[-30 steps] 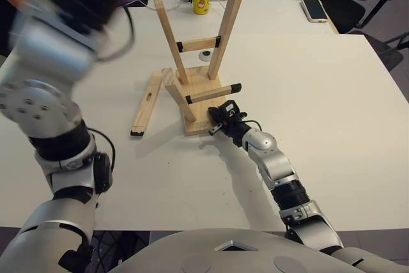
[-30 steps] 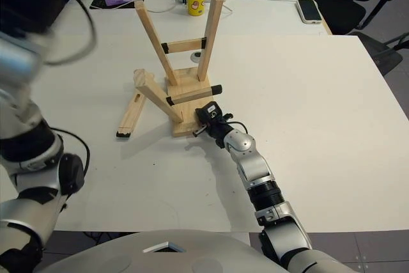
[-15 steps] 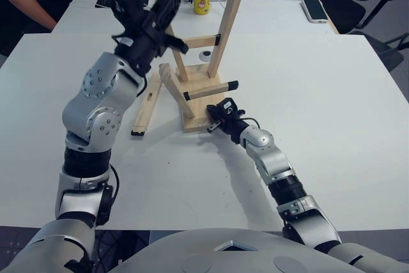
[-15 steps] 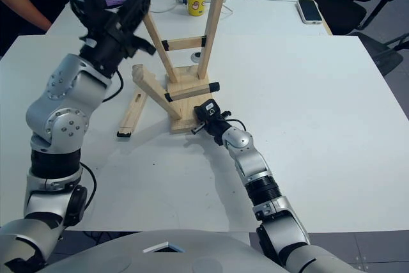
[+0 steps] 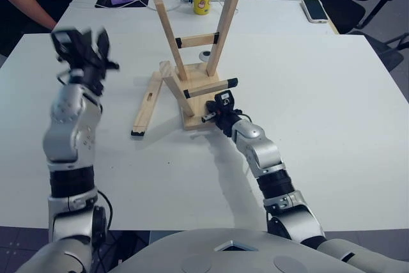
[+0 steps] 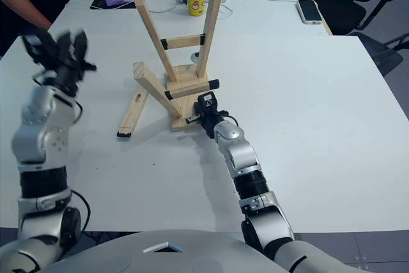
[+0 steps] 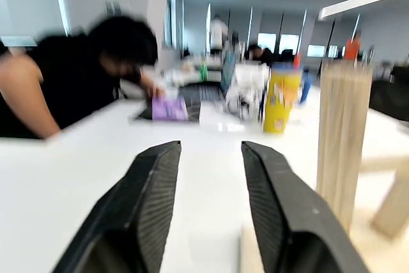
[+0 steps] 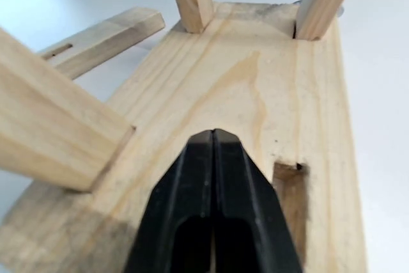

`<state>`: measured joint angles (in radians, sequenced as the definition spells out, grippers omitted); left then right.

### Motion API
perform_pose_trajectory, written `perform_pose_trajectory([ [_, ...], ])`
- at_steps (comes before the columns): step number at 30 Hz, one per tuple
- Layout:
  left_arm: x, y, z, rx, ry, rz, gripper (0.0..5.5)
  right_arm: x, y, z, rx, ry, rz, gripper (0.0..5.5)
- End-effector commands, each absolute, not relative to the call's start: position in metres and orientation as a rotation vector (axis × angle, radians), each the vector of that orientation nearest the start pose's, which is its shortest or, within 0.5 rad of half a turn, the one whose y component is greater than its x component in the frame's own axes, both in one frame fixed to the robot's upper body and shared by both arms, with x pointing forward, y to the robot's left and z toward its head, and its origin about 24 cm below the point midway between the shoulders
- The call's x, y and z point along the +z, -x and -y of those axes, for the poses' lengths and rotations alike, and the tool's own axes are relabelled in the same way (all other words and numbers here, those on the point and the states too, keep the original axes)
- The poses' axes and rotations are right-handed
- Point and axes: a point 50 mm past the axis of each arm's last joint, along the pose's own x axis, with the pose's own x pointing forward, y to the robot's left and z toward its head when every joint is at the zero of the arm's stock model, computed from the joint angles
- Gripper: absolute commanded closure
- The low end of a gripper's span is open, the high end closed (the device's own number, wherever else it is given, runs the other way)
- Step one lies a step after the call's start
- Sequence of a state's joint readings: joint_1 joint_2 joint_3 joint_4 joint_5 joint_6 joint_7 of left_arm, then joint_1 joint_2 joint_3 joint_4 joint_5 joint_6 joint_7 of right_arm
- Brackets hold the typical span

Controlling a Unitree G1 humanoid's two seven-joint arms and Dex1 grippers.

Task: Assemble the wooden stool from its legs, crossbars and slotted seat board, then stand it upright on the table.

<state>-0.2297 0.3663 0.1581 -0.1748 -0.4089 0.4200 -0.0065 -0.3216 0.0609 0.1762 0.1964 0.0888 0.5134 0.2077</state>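
Left hand [image 5: 82, 41] is up in the air at the far left, its two black fingers apart and holding nothing. Down low, the right hand [image 8: 213, 137] has its black fingers pressed together, tips just over the near end of the seat board [image 5: 199, 83].

The big white table [image 5: 307, 94] is smooth and flat. In its middle the stool [image 5: 195, 62] sits upside down. Its seat board is a flat piece of pale wood with wavy grain.

Two long square legs [image 5: 167, 36] stand up from it. A third leg [image 5: 179, 97] leans to the left. A loose leg [image 5: 147, 103] lies flat on the table just left of the board.

One short crossbar [image 5: 198, 41] with black ends joins the two upright legs. A lower crossbar [image 5: 208, 89] sits by the leaning leg. A small square hole [image 8: 287, 190] in the board is open beside the right hand.
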Motion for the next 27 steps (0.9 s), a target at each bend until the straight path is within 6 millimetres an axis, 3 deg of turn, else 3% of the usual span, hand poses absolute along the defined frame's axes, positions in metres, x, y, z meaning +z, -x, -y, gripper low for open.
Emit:
perform_pose_trajectory([
  [1, 0.105, -0.28, -0.215, -0.026, 0.003, -0.102, 3.15, 0.012, -0.28, 0.052, 0.453, -0.157, -0.605, 5.5],
  [5, 0.085, -0.27, -0.206, -0.053, -0.039, -0.196, 2.95, 0.024, -0.282, 0.07, 0.433, -0.054, -0.521, 5.5],
  [10, 0.061, -0.251, -0.203, -0.063, -0.032, -0.286, 2.95, 0.031, -0.265, 0.094, 0.497, 0.131, -0.397, 5.5],
  [13, 0.053, -0.246, -0.203, -0.066, -0.022, -0.303, 2.95, 0.035, -0.256, 0.105, 0.519, 0.15, -0.313, 5.5],
  [16, 0.047, -0.242, -0.203, -0.08, -0.02, -0.328, 2.95, 0.042, -0.25, 0.125, 0.461, 0.188, -0.237, 5.5],
  [20, 0.041, -0.241, -0.199, -0.125, -0.028, -0.362, 2.95, 0.033, -0.254, 0.147, 0.35, 0.224, -0.284, 5.5],
  [23, 0.044, -0.245, -0.197, -0.157, -0.052, -0.371, 2.95, 0.025, -0.257, 0.149, 0.32, 0.223, -0.328, 5.5],
  [27, 0.042, -0.25, -0.201, -0.163, -0.084, -0.408, 2.95, 0.013, -0.257, 0.13, 0.409, 0.206, -0.386, 5.5],
])
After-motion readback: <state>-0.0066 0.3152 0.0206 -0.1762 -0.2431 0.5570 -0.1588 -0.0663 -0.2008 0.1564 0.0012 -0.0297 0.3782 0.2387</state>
